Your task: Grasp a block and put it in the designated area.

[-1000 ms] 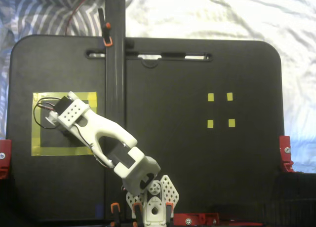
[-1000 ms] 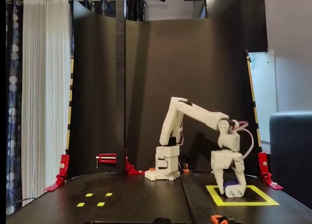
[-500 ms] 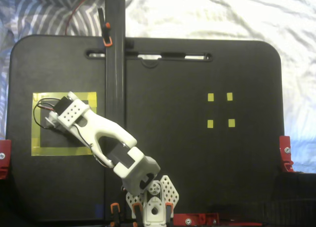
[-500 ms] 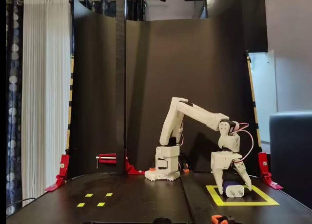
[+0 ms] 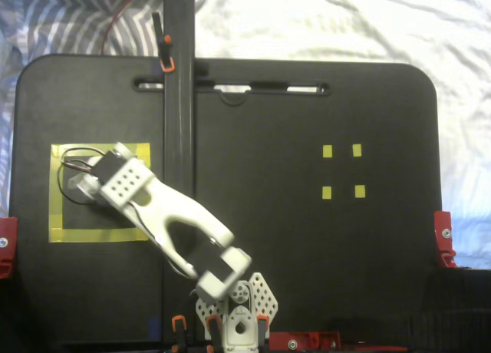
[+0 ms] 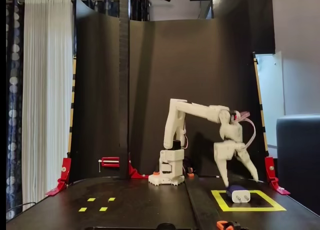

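Observation:
The dark blue block (image 6: pixel 238 194) lies on the black surface inside the designated area (image 6: pixel 250 208), a yellow tape square. My white gripper (image 6: pixel 241 181) hangs just above the block, open, with its fingers spread to either side and touching nothing. In the fixed view from above, the arm's wrist covers the right part of the yellow square (image 5: pixel 55 192). There the gripper (image 5: pixel 80 186) is mostly hidden under the wrist, and the block is hidden too.
A tall black post (image 5: pixel 178 100) stands just right of the yellow square as seen from above. Small yellow markers (image 5: pixel 327 151) lie on the board's other half. Red clamps (image 5: pixel 443 238) sit at the board edges. The arm's base (image 5: pixel 234 322) is at the near edge.
The gripper let go of the block, opened wide and rose from the table. The block stays inside the yellow square.

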Robot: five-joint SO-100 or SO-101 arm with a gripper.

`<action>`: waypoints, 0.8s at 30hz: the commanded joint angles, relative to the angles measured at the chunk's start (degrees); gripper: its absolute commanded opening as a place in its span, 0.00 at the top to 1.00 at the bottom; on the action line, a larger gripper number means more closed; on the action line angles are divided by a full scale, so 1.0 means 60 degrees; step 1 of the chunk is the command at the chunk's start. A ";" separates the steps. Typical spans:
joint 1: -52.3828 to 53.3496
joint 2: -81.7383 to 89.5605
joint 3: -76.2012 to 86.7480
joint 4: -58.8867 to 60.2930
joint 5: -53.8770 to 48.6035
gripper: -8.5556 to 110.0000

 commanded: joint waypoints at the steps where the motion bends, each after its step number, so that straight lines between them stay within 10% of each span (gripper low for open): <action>1: 0.0044 0.0762 -0.0234 0.0337 -0.0015 0.60; 11: 0.0132 0.1069 -0.0366 0.0527 0.0000 0.62; 24: 0.0293 0.1084 -0.0615 0.0615 0.0015 0.91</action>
